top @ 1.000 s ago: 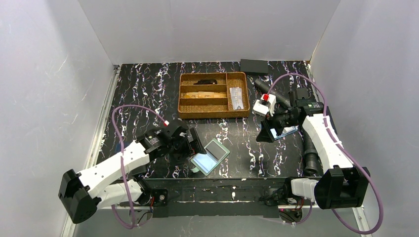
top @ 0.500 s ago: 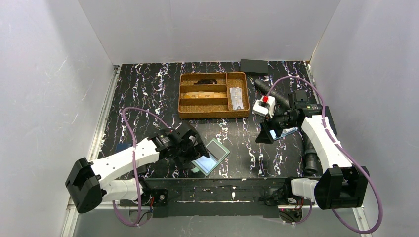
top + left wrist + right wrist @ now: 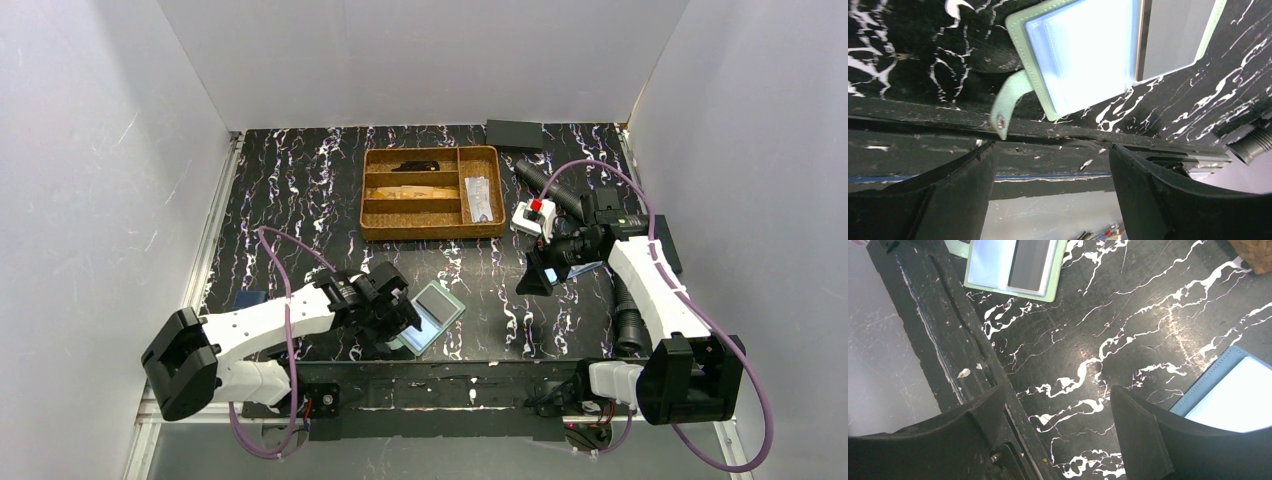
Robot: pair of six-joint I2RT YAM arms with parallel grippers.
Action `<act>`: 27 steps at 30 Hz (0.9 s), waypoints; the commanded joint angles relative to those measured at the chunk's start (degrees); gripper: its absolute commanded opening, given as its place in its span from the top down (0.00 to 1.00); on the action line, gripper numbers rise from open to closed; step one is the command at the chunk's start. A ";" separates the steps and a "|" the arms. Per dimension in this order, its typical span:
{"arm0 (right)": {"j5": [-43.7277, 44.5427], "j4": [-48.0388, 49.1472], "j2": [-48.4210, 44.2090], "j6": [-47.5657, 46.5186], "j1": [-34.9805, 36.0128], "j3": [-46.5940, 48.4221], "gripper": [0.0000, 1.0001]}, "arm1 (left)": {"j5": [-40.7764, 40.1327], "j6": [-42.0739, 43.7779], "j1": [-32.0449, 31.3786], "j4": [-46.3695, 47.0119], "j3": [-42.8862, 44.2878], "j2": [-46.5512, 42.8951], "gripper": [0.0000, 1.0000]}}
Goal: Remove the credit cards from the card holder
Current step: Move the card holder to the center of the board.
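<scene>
Teal card holder (image 3: 436, 306) just right of left gripper (image 3: 396, 320), long axis near-left to far-right. Right gripper (image 3: 530, 281) well apart. Both sets of fingers spread, nothing held.

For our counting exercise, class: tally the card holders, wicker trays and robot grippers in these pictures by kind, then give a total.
Card holders: 2, the teal-green card holder and the blue holder
Wicker trays: 1, the wicker tray
Grippers: 2, the left gripper and the right gripper
Total: 5
</scene>
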 commanded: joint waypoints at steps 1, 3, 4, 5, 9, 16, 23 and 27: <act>-2.04 0.22 -1.59 0.27 -0.29 -0.67 0.14 | -6.42 0.02 -0.46 -9.44 4.19 -0.10 0.20; -2.25 0.21 -1.53 0.33 -0.29 -0.64 0.14 | -7.34 -0.26 -0.42 -12.18 4.95 -0.04 0.20; -2.33 0.27 -1.47 0.34 -0.29 -0.66 0.14 | -7.48 -0.74 -0.48 -13.13 4.95 -0.15 0.20; -2.41 0.34 -1.38 0.30 -0.29 -0.56 0.14 | -7.52 -1.07 -0.45 -13.70 4.73 -0.38 0.20; -2.64 0.58 -1.17 0.43 -0.29 -0.48 0.14 | -7.14 -2.22 -0.42 -10.93 1.85 -1.76 0.21; -2.11 -0.45 -0.86 0.18 -0.29 -0.02 0.14 | -7.01 -2.22 0.47 -2.56 -1.44 -0.87 0.36; -1.76 -1.12 -0.14 -0.11 -0.29 0.88 0.14 | -4.81 -2.28 0.64 -0.57 -1.75 3.76 0.48; -1.74 -1.12 0.30 -0.17 -0.29 1.29 0.14 | -5.63 -0.02 1.51 -4.60 -0.23 5.28 0.75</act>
